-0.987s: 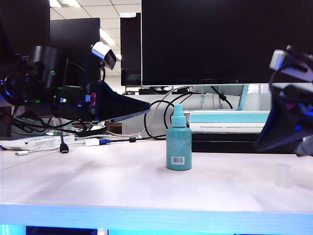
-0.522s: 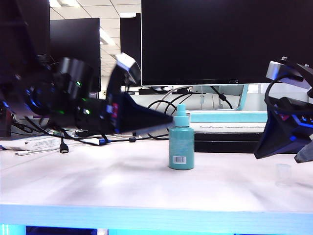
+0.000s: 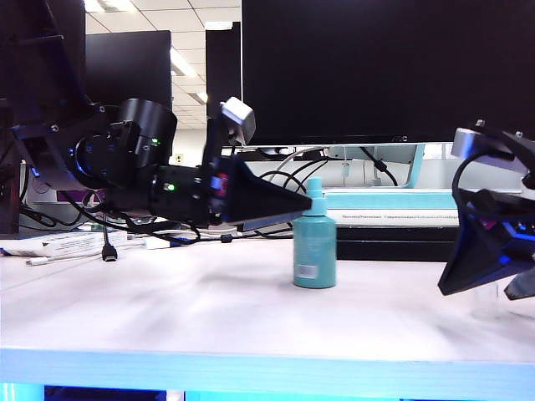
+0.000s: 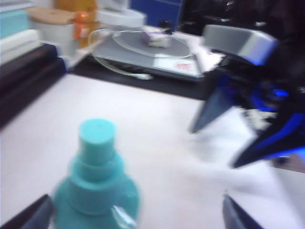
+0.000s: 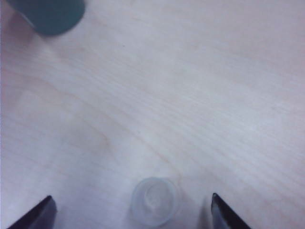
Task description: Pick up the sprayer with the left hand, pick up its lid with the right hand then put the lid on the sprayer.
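The teal sprayer (image 3: 314,246) stands upright on the pale table (image 3: 209,309). My left gripper (image 3: 306,205) reaches in level from the left with its tips at the nozzle. In the left wrist view the sprayer (image 4: 96,181) sits between the wide-open fingers of the left gripper (image 4: 136,215), close against one of them. My right gripper (image 3: 482,291) hangs low at the right edge, open. In the right wrist view the clear lid (image 5: 155,200) stands on the table between the spread fingers of the right gripper (image 5: 132,210), and the sprayer's base (image 5: 47,16) shows in a corner.
A teal book (image 3: 393,200) on a dark stack lies right behind the sprayer. Large black monitors (image 3: 376,67) stand at the back. Cables (image 3: 109,242) and a white box (image 3: 58,244) lie at the back left.
The left gripper has swept right and opened wider, reaching the sprayer, which slid slightly right. The right gripper has sunk lower over the lid.
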Motion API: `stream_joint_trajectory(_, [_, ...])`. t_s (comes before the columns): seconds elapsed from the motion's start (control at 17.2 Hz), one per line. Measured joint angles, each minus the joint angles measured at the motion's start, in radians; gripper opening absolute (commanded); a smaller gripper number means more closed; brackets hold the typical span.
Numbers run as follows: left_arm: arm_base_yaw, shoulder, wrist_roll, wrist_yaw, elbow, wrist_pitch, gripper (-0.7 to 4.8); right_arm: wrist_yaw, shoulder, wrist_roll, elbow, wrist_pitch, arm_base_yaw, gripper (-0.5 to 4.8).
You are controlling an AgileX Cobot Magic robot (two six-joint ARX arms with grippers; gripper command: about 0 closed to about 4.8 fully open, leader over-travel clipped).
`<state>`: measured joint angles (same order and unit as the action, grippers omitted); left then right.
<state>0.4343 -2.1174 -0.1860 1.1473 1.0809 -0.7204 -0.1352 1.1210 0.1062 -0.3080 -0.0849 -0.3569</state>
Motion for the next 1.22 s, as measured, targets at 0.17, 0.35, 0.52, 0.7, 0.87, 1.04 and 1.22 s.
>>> stream_joint_trajectory(0.17, [-0.002,-0.004,-0.006,-0.078,0.000,0.007,4.79,-0.021,0.007,0.000,0.000,-0.031,0.000,4.18])
stream_joint_trajectory(0.35, [0.014,-0.006,-0.021,-0.080,0.001,0.010,4.79,-0.021,0.008,0.000,0.000,-0.032,0.000,4.18])
stream_joint_trajectory(0.52, [0.044,-0.042,-0.024,-0.077,0.012,0.010,4.79,-0.021,0.008,0.000,0.000,-0.032,0.000,4.17])
stream_joint_trajectory(0.7, [0.049,-0.058,-0.031,-0.078,0.011,0.020,4.79,-0.018,0.009,0.000,0.000,-0.032,0.000,4.17])
stream_joint_trajectory(0.87, [0.051,-0.058,-0.031,-0.078,0.011,0.021,4.79,0.005,0.025,0.000,0.000,-0.040,0.000,4.17])
stream_joint_trajectory(1.04, [0.061,-0.058,-0.031,-0.078,0.011,0.021,4.79,0.007,0.122,-0.003,-0.003,-0.134,0.000,4.09])
stream_joint_trajectory(1.22, [0.061,-0.058,-0.031,-0.080,0.011,0.021,4.79,0.008,0.151,-0.003,-0.003,-0.175,0.000,3.03])
